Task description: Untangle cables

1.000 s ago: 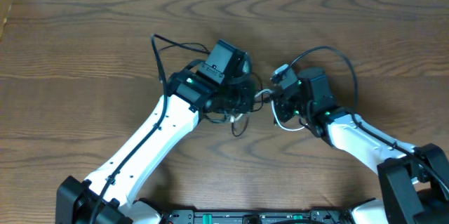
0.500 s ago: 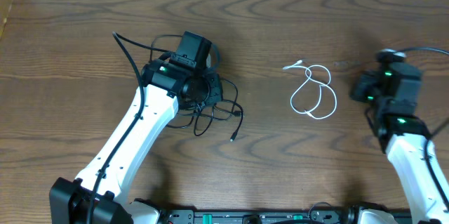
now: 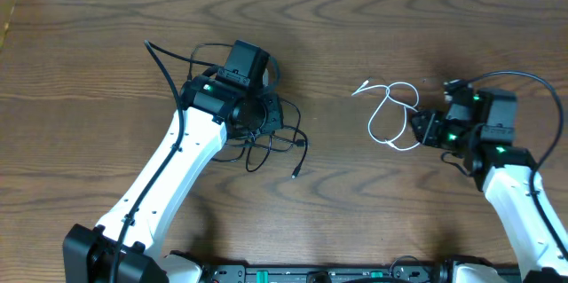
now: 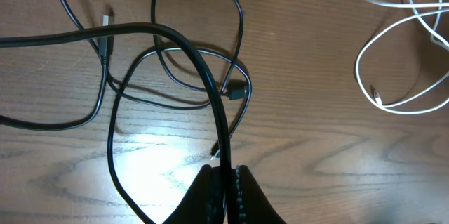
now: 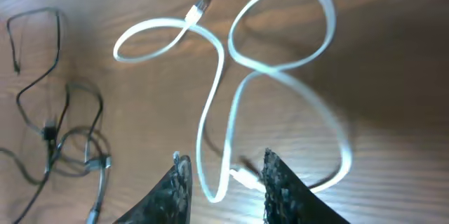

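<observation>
Two cables lie well apart on the wooden table point(image 3: 106, 43) in the overhead view: the black cable point(image 3: 286, 138) is a loose tangle left of centre, the white cable point(image 3: 372, 129) a looped figure to the right. Over the black tangle's upper left sits the left gripper point(image 3: 259, 116), while the right gripper point(image 3: 419, 129) points in at the white loops from their right edge, just beside them. On to the left wrist camera: the left gripper point(image 4: 224, 189) is clenched tight on a strand of the black cable point(image 4: 203, 69), which arcs up from between the fingers and over its own loops, and the white cable point(image 4: 358, 69) shows at the far right. Right wrist camera now: the right gripper point(image 5: 228, 185) is partly open and grasps nothing, the low bend and a small plug of the white cable point(image 5: 223, 59) lie on the wood between its fingers, and the black cable point(image 5: 49, 131) is off at the left edge.
</observation>
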You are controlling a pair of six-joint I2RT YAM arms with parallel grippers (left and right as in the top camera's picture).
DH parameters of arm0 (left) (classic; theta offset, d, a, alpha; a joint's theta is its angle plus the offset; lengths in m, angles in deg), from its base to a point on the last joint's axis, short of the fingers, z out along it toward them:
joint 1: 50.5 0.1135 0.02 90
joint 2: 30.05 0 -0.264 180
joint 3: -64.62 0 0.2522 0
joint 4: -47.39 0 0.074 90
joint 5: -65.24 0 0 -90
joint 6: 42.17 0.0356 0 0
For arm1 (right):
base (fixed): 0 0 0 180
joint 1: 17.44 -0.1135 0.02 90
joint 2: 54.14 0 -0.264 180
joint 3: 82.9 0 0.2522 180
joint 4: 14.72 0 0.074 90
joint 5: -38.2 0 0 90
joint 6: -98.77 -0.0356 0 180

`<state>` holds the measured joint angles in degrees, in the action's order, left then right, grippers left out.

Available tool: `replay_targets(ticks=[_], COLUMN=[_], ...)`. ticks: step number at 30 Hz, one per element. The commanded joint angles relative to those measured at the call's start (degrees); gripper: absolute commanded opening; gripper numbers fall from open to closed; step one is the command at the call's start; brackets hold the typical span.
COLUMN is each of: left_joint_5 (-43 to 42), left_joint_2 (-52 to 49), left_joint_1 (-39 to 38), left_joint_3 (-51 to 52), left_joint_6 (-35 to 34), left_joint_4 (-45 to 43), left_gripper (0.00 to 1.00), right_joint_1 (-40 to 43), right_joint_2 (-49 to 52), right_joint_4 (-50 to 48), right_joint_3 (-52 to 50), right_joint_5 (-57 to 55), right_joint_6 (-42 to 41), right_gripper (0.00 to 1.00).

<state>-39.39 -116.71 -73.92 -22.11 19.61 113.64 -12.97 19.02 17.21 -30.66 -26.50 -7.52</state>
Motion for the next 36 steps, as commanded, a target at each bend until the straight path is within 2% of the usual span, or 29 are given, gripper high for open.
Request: replay_targets(ticks=[1, 6, 9, 13, 15, 16, 23, 29, 32, 36], left_joint_5=[1.0, 1.0, 1.0, 1.0, 1.0, 1.0, 1.0, 1.0, 1.0, 1.0], left_joint_2=[0.6, 0.6, 0.6, 0.6, 0.6, 0.6, 0.6, 0.6, 0.6, 0.6], left_joint_1=[-0.1, -0.1, -0.1, -0.1, -0.1, -0.1, -0.1, -0.1, -0.1, -0.1], left_joint_3=[0.0, 0.0, 0.0, 0.0, 0.0, 0.0, 0.0, 0.0, 0.0, 0.0], left_joint_6=[0.8, 0.8, 0.8, 0.8, 0.8, 0.8, 0.8, 0.7, 0.8, 0.8], left_joint_4=[0.2, 0.2, 0.2, 0.2, 0.2, 0.2, 0.2, 0.2, 0.2, 0.2], left_gripper=[0.07, 0.07, 0.07, 0.07, 0.07, 0.07, 0.07, 0.07, 0.07, 0.07], right_joint_1=[-1.9, -3.5, -3.7, -4.4, -4.9, -5.0, -0.4, 9.1, 12.9, 17.0], right_joint_2=[2.1, 5.8, 8.5, 11.7, 12.7, 13.0, 10.8, 6.1, 4.8, 4.5], right_joint_4=[-0.2, -1.2, -3.3, -6.8, -8.3, -8.8, -12.1, -5.8, -2.0, 5.3], right_joint_3=[0.1, 0.1, 0.1, 0.1, 0.1, 0.1, 2.5, 12.7, 18.8, 27.0], right_joint_5=[-1.9, -5.7, -5.6, -5.4, -5.2, -5.3, -13.3, -19.8, -23.6, -33.2], right_joint_6=[-9.4, -12.9, -13.4, -14.8, -14.8, -14.7, -4.1, -2.6, 0.8, 3.4], right_gripper=[0.31, 0.31, 0.26, 0.17, 0.03, 0.01, 0.01, 0.01, 0.01, 0.01])
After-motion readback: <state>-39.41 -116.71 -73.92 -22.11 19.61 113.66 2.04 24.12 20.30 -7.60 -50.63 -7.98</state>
